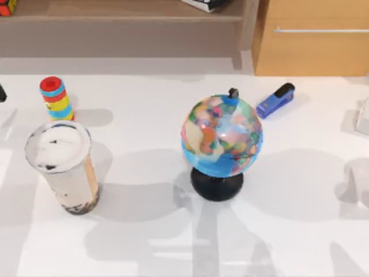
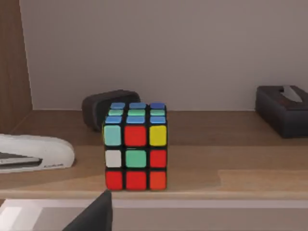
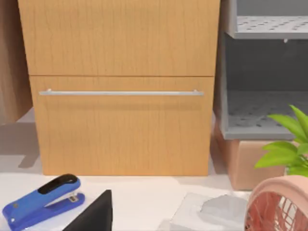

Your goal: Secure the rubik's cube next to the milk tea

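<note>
Rubik's cube on wooden shelf, milk tea on table

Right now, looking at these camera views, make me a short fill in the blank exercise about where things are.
1. The rubik's cube sits on a wooden ____.
2. The milk tea stands on the table's ____ side.
3. The stapler beside the globe is ____.
4. The globe's base is ____.

Missing words: shelf; left; blue; black
</note>
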{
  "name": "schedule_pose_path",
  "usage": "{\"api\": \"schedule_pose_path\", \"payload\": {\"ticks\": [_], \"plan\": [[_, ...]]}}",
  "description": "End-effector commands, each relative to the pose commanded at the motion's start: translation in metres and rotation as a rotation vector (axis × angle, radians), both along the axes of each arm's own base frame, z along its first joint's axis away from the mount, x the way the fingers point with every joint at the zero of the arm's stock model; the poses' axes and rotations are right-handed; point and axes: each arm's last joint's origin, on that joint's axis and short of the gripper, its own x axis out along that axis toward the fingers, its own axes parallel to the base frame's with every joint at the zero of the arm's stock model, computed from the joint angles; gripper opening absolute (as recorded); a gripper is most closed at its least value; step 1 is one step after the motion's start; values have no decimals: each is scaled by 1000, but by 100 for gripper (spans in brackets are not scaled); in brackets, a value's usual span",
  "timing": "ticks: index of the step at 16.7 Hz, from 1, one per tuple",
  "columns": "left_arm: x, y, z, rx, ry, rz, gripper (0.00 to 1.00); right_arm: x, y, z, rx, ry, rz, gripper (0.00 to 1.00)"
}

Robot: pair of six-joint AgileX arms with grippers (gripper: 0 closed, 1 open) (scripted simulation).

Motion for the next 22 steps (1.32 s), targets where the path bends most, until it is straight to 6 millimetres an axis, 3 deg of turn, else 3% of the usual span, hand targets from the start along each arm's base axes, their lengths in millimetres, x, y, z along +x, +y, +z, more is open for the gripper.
{"api": "schedule_pose_path", "payload": {"ticks": [4,7,10,14,22], "plan": [[76,14,-9,-1,23,-3,100,0,0,0,0,0,0,100],[126,27,-36,-1,41,-4,100,0,0,0,0,0,0,100],[161,38,-67,0,50,-4,100,0,0,0,0,0,0,100],[181,45,-91,2,47,-4,100,0,0,0,0,0,0,100],[190,45,-92,2,48,-5,100,0,0,0,0,0,0,100]]}}
